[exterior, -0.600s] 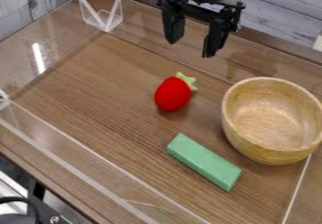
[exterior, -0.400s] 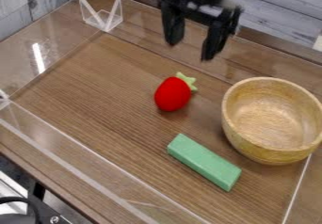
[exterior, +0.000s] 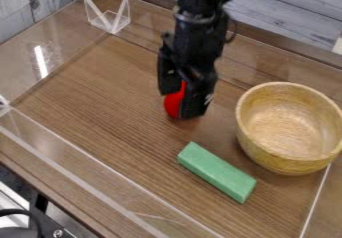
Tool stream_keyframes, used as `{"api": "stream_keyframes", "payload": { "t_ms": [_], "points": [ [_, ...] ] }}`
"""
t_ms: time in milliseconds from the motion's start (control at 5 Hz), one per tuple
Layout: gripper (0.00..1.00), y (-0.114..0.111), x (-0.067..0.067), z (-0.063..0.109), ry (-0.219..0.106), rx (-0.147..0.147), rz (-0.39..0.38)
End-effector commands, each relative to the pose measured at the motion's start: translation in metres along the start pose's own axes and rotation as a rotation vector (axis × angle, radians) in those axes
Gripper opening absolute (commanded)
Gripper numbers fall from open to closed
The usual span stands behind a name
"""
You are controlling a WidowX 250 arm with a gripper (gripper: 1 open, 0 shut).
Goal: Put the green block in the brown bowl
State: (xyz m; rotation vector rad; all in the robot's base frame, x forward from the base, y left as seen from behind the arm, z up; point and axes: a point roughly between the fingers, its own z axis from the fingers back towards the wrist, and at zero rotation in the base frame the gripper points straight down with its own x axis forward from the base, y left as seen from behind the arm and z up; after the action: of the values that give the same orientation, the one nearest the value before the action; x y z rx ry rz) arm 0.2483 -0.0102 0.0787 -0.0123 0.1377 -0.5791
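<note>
Although the green block (exterior: 217, 172) has yet to be lifted, it lies flat on the worktop (exterior: 94, 126) just beside the brown bowl (exterior: 289, 128), on the side toward the bottom of the view, its long side slanting down to the right. Nothing of the job looks done: picking up, carrying over and setting down inside the bowl are all left, though the carry itself should be short.

Next out from the block, up and to the left of the bowl, sits the red strawberry toy (exterior: 174, 104), partly hidden by the tool (exterior: 186, 100). The tool's jaws stand apart, released, and I cannot see anything clamped between them. It seems to be over or around the toy, but whether it touches I cannot tell.

The toy is probably the main nuisance, since a low sweep toward the block could knock it. The bowl's thick rim is the other obstacle, so the block will want lifting clear of it. Farther off, well up and left of the bowl, stands a small clear V-shaped object (exterior: 110, 15).
</note>
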Motion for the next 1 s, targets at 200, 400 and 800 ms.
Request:
{"api": "stream_keyframes", "payload": {
  "t_ms": [200, 400, 800],
  "points": [
    [1.00, -0.042, 0.004, -0.002, -0.060, 0.090, -0.477],
    [1.00, -0.057, 0.007, -0.007, -0.069, 0.119, -0.654],
    [1.00, -0.044, -0.001, -0.018, -0.072, 0.160, -0.665]
  ]
}}
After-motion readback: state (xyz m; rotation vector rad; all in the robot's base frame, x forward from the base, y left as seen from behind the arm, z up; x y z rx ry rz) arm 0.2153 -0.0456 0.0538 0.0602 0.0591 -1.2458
